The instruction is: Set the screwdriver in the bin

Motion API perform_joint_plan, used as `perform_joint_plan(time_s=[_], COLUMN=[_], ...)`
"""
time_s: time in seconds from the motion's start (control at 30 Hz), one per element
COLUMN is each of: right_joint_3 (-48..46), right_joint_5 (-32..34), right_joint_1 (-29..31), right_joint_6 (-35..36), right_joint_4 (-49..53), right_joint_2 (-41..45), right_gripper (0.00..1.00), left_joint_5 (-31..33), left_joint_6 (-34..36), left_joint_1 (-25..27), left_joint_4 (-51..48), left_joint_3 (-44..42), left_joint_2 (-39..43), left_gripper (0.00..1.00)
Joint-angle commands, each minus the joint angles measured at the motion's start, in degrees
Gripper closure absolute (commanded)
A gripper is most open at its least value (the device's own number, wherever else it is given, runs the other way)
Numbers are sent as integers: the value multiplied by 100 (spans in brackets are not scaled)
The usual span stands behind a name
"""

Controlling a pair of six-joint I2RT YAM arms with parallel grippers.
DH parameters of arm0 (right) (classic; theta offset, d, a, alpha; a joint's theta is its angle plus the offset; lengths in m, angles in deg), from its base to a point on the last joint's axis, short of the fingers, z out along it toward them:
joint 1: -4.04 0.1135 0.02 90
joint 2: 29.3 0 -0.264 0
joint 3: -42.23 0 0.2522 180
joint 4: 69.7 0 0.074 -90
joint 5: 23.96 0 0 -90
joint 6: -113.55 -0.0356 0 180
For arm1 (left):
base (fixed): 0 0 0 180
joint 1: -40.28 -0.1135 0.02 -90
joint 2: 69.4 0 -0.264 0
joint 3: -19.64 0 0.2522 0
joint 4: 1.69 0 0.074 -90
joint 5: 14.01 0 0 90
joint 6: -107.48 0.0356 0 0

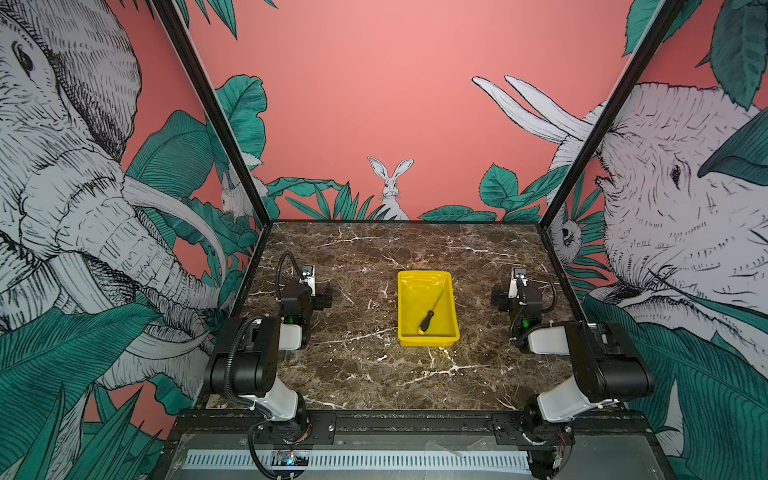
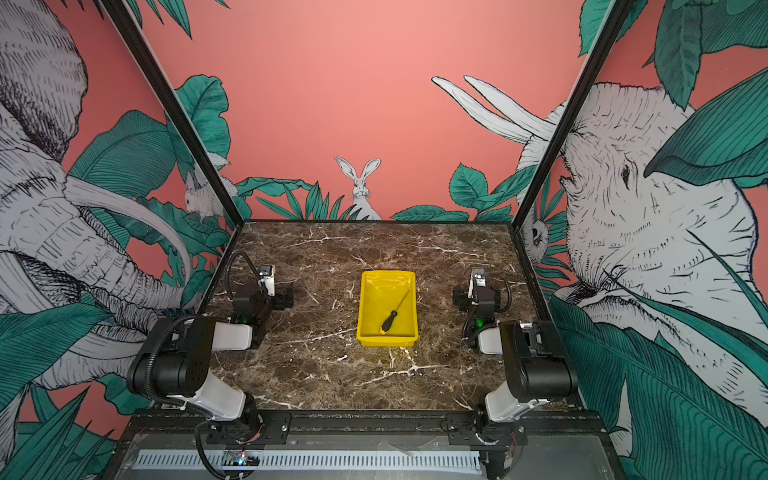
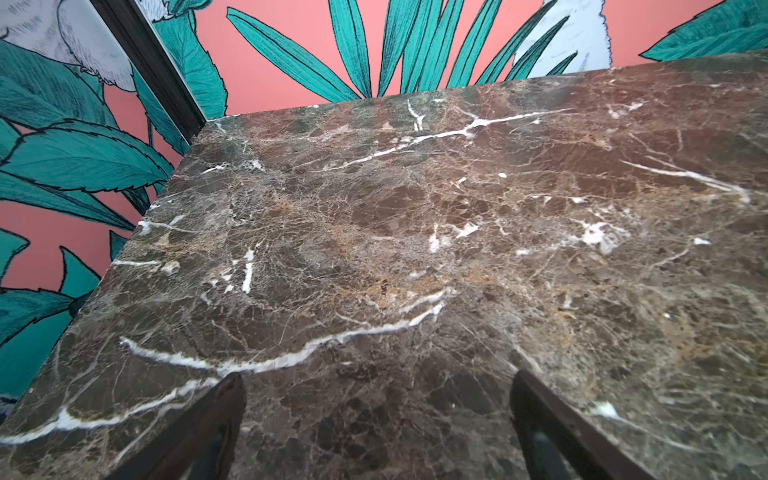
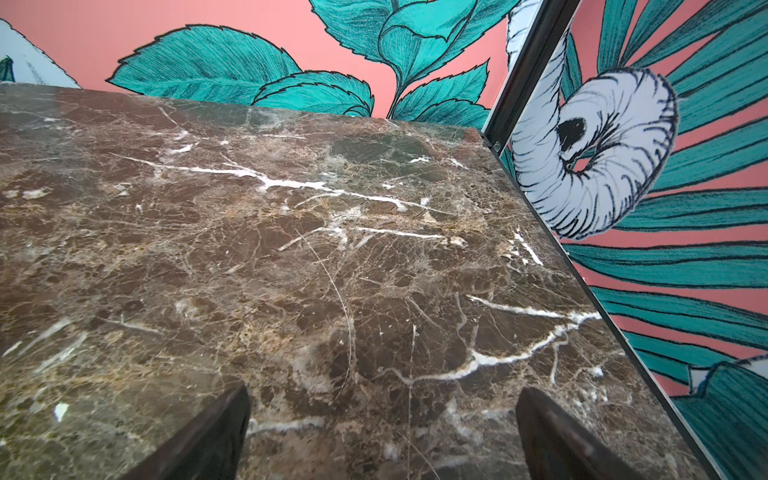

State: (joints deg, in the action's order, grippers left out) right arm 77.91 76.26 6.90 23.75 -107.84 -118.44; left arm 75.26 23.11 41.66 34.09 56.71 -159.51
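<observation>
Pink jungle wallpaper all round, with elephants, green leaves and a rabbit (image 1: 390, 187) on the back wall. Dark brown marble worktop (image 1: 365, 374) with white veins.

The bin (image 1: 430, 342) sits mid-worktop between my two arms in both top views, its long side running away from the camera. It is bright yellow plastic, shallow, with low walls and a rim, and the floor is glossy.

The screwdriver (image 1: 427, 319) is inside the bin, lying flat on its floor on a diagonal; same in a top view (image 2: 390, 321). It is small and slim, with a black handle and a yellow-orange butt end. The butt points to the bin's near left, close to the near wall. A thin dark shaft runs up toward the far right. It is shorter than the bin and sits wholly within the walls. Nothing else is in the bin.

My left claw (image 3: 376, 378) is spread wide, dark fingertips (image 3: 232, 386) far apart, nothing between them but bare marble. My right claw (image 4: 384, 390) is spread wide too and empty, over bare marble near the worktop's right edge.

Both arms are folded back at the sides: left arm (image 1: 249, 365), right arm (image 1: 602, 365). Both are well apart from the bin, and neither claw touches the bin or the screwdriver. Neither wrist view shows them.
</observation>
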Motion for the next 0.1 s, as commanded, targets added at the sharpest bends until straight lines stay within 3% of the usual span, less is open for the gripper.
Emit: perform_joint_plan(time_s=[0.0, 0.07], right_joint_3=[13, 10], right_joint_5=[-3, -11], right_joint_1=[-6, -10], right_joint_6=[-30, -30], right_joint_4=[-131, -128], right_joint_2=[29, 26], right_gripper=[1, 1], left_joint_5=[46, 47], left_joint_6=[70, 70], left_joint_1=[6, 11], left_joint_4=[-76, -72], left_joint_3=[87, 86], left_joint_2=[102, 99], left_gripper=[0, 0])
